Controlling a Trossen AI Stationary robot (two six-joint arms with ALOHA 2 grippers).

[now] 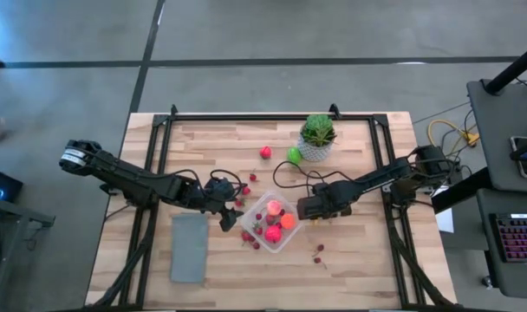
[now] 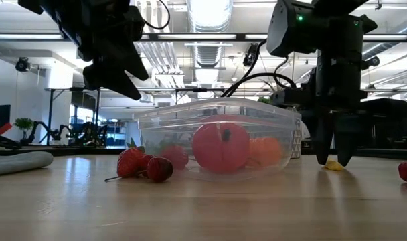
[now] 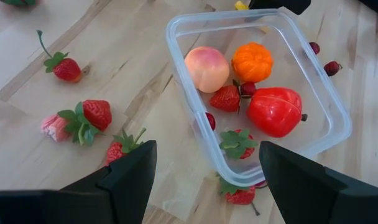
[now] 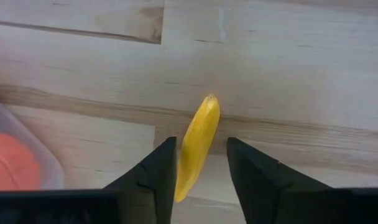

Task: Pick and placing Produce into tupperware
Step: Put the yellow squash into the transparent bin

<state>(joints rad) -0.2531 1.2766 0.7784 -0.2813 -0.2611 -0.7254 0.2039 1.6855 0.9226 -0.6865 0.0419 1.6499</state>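
The clear tupperware [image 1: 289, 234] [image 3: 176, 50] stands mid-table and holds a pink peach [image 3: 206, 68], an orange [image 3: 252, 61], a red tomato [image 3: 275, 111] and some strawberries. My left gripper [image 1: 229, 218] [image 3: 207, 180] hangs open, raised above the loose strawberries [image 3: 96, 114] on the box's left side. My right gripper [image 1: 309, 211] [image 4: 201, 165] points down just right of the box. Its fingers are open and stand on either side of a small yellow piece [image 4: 201, 124] [image 2: 334, 165] lying flat on the table. My right gripper comes from above with its fingers astride the near end of the yellow piece [image 4: 188, 174]. One finger [image 4: 158, 171] stands right against it and the other finger [image 4: 251, 171] shows a gap. I cannot tell whether it touches. The piece lies on the table.
A spiky plant in a white pot [image 1: 317, 137] stands at the far side, with a red fruit [image 1: 265, 152] and a green one [image 1: 293, 155] beside it. A flat grey rectangle [image 1: 190, 247] lies near left. Berries [image 1: 320, 251] lie near right of the box.
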